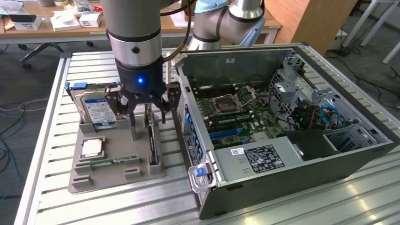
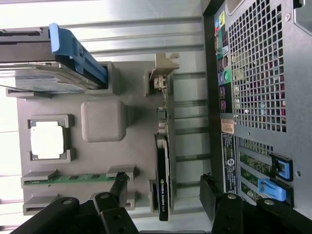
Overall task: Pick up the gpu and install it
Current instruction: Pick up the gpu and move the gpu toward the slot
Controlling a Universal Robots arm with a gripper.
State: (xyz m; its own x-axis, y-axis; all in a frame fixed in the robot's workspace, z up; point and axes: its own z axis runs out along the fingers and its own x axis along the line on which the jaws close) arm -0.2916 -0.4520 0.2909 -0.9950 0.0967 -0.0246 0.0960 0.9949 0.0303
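Slatted aluminium table [image 1: 93, 206] in a workshop, with cluttered desks at the far side. On the exterior view's left half of the table sits a grey parts tray [image 1: 87, 180]. To the exterior view's right lies an open computer case [image 1: 350, 159], its motherboard [image 1: 240, 112] exposed.

In the tray, a hard drive [image 1: 97, 110] with a blue label stands at the far end. A square processor [image 1: 92, 148] lies flat nearer the camera, and a narrow green memory stick [image 1: 112, 162] rests in a slot nearer still. The gpu [image 1: 152, 143] stands on its long edge in a slot along the tray's side closest to the case, a thin dark card.

The robot arm comes straight down over the tray. Its gripper [image 1: 145, 115] hangs directly above the gpu with the jaws spread wide and nothing held.

From the wrist view, the gpu [image 2: 162, 180] runs as a dark strip with its silver bracket [image 2: 163, 68] at the far end. One of the black fingers [image 2: 209, 190] lies on the case side of the card and the other on the tray side. Both are apart from the card.

The step in hand appears to be the pick-up: the gripper is lined up but the card is not yet grasped, and installing has not begun. A sound grasp would call for the fingers to stay centred across the thin card, close on its flat faces, and lift it straight out of its slot.
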